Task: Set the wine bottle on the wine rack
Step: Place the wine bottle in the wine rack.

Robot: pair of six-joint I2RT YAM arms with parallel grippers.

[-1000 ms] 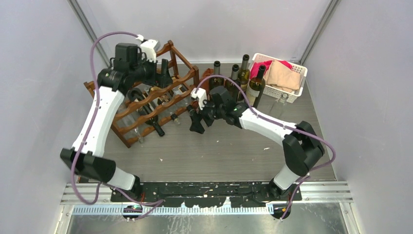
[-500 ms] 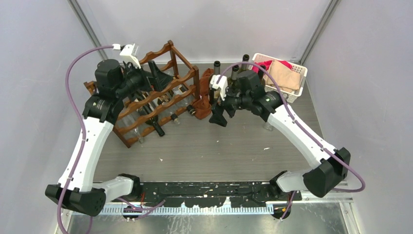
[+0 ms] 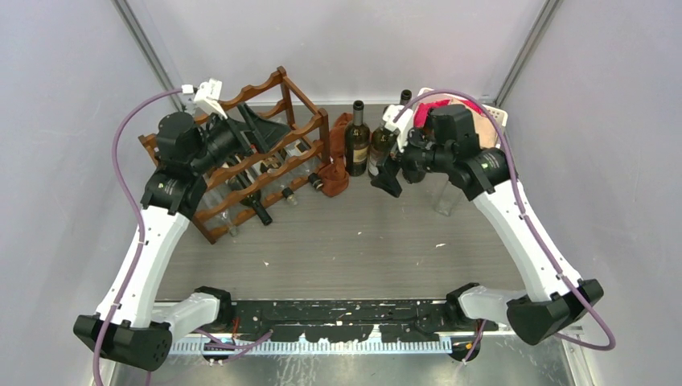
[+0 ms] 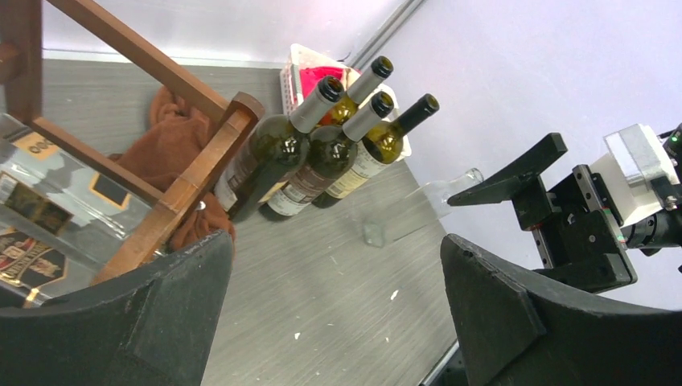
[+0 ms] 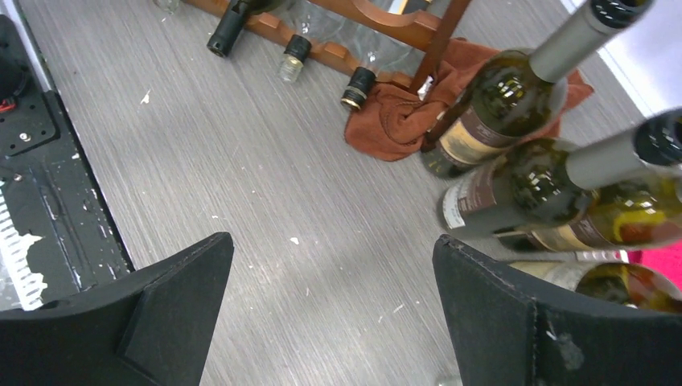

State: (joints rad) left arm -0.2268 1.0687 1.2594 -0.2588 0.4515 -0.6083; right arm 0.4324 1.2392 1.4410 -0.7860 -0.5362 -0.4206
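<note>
Left wrist | left gripper (image 4: pixel 334 245) spread, empty | right gripper (image 5: pixel 331 245) spread — beside bottles (image 5: pixel 499 96)

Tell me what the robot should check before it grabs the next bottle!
1. Right jaws open, nothing in them: ok.
2. Left jaws open, nothing in them: ok.
3. Bottles standing upright, in view of the right jaws: ok.
4. Free spot on the wine rack: cannot tell, the left arm covers part of it.
5. Way from bottles to wine rack clear: not ok, a brown cloth lies bunched at the rack's foot between them.
</note>
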